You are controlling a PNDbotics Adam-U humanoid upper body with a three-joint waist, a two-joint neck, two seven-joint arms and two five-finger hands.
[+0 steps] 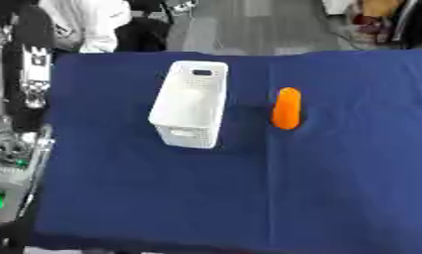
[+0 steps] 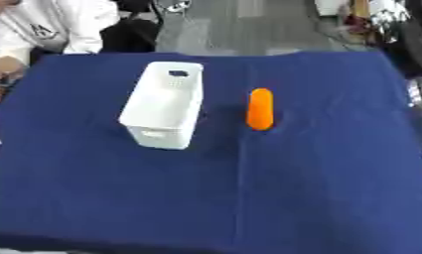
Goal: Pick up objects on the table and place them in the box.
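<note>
White box [image 1: 189, 105] upright on the blue-clothed counter [image 1: 335, 188], left of centre, long side running away from the camera, handle slots in its near and far end walls, inside too pale to make out. Orange cup standing on the cloth just right of the box, apart from it, outside the box. No robot hand in either view, so impossible to tell whether spread, pressed together or pinching anything.
</note>
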